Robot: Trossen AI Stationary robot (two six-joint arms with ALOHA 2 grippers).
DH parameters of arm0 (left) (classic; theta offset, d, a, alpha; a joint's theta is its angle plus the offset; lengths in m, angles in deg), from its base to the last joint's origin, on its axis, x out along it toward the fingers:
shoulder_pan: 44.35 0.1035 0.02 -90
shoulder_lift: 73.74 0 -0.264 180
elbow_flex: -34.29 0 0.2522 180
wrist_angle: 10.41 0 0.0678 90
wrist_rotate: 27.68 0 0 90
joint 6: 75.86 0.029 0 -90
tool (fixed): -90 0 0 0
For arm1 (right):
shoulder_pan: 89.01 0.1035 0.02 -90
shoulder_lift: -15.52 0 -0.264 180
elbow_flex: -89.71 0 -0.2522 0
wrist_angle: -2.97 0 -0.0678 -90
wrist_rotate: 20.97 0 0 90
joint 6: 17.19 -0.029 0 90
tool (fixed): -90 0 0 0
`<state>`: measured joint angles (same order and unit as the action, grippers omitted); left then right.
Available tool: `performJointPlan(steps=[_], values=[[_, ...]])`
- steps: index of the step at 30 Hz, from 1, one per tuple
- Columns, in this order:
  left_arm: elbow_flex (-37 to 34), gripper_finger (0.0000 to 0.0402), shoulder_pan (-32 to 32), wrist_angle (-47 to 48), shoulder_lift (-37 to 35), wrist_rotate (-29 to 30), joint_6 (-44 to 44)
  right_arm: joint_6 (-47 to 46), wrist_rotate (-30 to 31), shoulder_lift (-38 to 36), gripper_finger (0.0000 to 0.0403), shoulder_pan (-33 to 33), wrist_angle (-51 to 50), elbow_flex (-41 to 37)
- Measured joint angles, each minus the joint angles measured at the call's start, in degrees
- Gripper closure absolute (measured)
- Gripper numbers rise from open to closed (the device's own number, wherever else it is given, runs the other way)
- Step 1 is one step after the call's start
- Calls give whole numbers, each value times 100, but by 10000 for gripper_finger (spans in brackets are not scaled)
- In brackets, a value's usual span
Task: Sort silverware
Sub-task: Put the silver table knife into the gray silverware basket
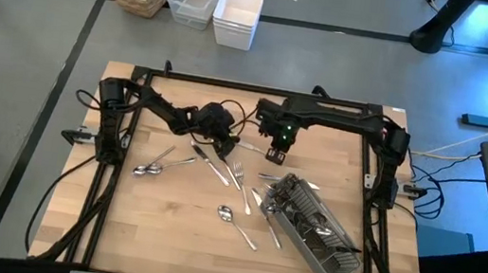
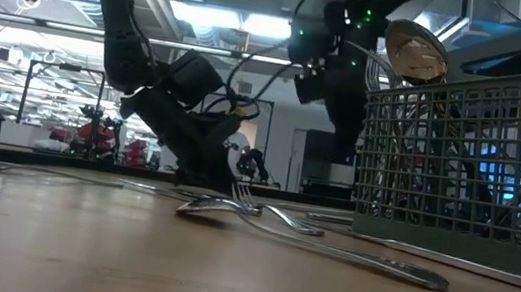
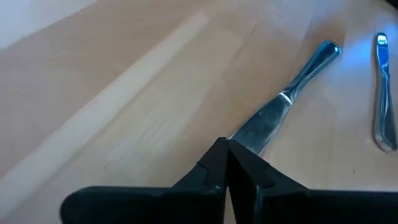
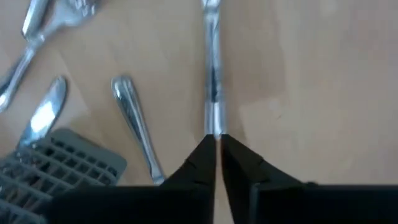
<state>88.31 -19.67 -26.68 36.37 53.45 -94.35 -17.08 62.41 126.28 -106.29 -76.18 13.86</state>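
**Sorting: left arm has a knife pinched, right arm over a utensil**

Desk [image 1: 164, 231]: wooden, both arms reaching in from the left and right sides. Grey caddy [image 1: 318, 225] stands upright at the near right, with several pieces inside; in the low view a spoon bowl shows above its rim. Loose silverware [image 1: 219, 176] is scattered across the middle: spoons at the left, forks and knives in the centre, one spoon nearer the front edge.

Left gripper [image 3: 227, 163]: down at the desk, just left of centre, fingers closed together on the blade of a knife [image 3: 283, 102]. The knife lies flat on the wood, with its handle pointing away from the gripper. A second piece lies just beside it, apart from it.

Right gripper [image 4: 216, 155]: raised above the desk near the centre, behind the caddy. Fingers nearly together with a narrow slit between them. A slim utensil [image 4: 212, 81] runs straight out from the fingertips; cannot tell whether it is pinched or simply lying below them.

Step in hand, by judgement: pickup of the knife by the left arm. Next move calls for a clean lift without the thin blade slipping out, then a carry toward the caddy.
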Motion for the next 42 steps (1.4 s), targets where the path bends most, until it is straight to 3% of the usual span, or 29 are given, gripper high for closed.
performJointPlan(steps=[7, 12, 30, 42], values=[[0, 400, 135, 141, -7, -11, -192, 1, -202, 0, 280, 0, 219, -661], [-3, 397, 123, 131, -2, -2, -121, 17, -201, 0, 251, 0, 861, -1092], [-7, 396, 121, 8, 4, 24, -106, 36, -70, -32, 251, 0, 2085, -1941], [-7, 396, 121, 9, 4, 15, -106, 34, 442, -42, 311, 9, 2619, -2389]])
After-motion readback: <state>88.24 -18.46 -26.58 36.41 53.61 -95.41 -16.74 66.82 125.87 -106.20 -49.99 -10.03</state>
